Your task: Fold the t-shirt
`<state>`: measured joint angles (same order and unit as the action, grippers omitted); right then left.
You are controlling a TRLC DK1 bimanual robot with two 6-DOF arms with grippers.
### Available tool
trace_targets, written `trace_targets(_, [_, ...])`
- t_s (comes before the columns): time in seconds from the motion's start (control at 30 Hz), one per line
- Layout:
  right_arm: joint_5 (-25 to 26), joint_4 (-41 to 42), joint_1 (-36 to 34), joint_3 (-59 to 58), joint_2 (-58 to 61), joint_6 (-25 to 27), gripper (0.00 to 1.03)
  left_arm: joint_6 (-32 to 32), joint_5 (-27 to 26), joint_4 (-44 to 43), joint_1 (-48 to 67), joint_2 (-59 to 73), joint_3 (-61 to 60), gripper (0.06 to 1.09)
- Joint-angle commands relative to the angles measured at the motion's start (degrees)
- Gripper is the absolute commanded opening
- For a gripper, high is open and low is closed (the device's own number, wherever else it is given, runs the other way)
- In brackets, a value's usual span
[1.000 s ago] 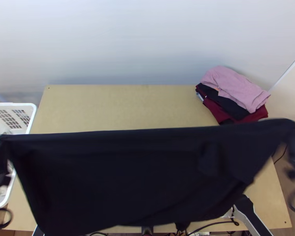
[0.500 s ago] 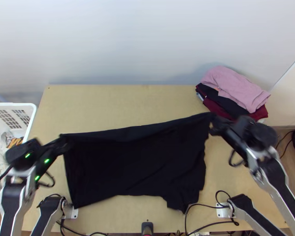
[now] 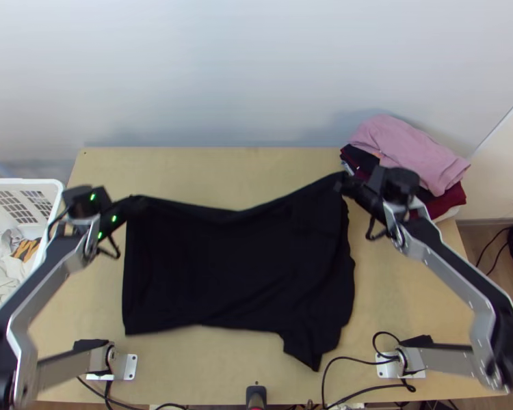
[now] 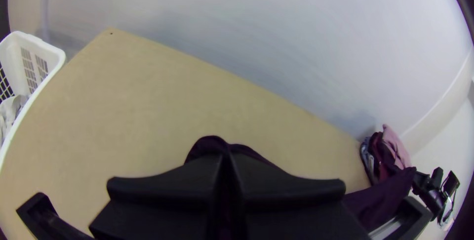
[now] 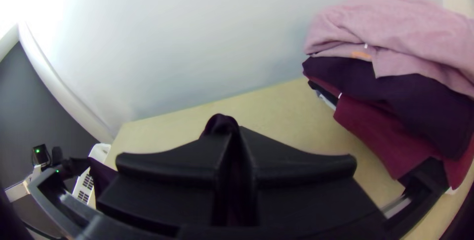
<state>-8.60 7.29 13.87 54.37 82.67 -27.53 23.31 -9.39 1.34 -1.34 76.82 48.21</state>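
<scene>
Light wooden table (image 3: 208, 171), pale wall (image 3: 256, 68) behind. Black t-shirt (image 3: 236, 266) is mid-table, trailing toward the near edge; its far side sags between both grippers, near-right part uneven. Left gripper (image 4: 226, 157) is clamped on the far-left end, right gripper (image 5: 235, 135) on the far-right, beside the clothes pile (image 3: 410, 154) at the table's far-right corner. Looks like spreading, pre-fold. Next: lower held side flat, let go, straighten near-right. No legible brand or label text.
</scene>
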Motion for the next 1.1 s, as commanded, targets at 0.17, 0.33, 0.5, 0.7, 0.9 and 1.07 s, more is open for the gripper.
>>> trace_targets(0.17, [0.1, 1.9, -2.1, 12.9, 16.9, -0.8, 0.03, -1.2, 1.1, -5.2, -0.9, 19.2, 13.9, 0.1])
trace_targets(0.33, [0.3, 2.2, -1.6, 21.3, 25.3, -0.4, 0.03, -1.0, 1.6, -5.2, -1.0, 27.5, 21.8, 0.1])
trace_targets(0.5, [3.6, 2.1, -0.1, 28.2, 30.5, -0.4, 0.03, -0.5, 3.1, -5.0, -1.0, 33.0, 27.6, 0.1])
trace_targets(0.7, [6.1, -2.5, 1.3, 31.0, 30.8, -1.2, 0.71, 0.6, 3.9, 0.2, -1.5, 33.5, 31.2, 0.91])
trace_targets(0.9, [5.9, -6.0, 2.1, 27.6, 23.8, -4.8, 0.78, 1.1, 4.0, 0.9, -5.0, 30.7, 30.9, 1.02])
trace_targets(1.07, [5.6, -12.6, 2.8, 22.0, 12.4, -11.3, 0.78, 1.0, 3.3, 4.1, -7.4, 26.0, 29.9, 1.02])
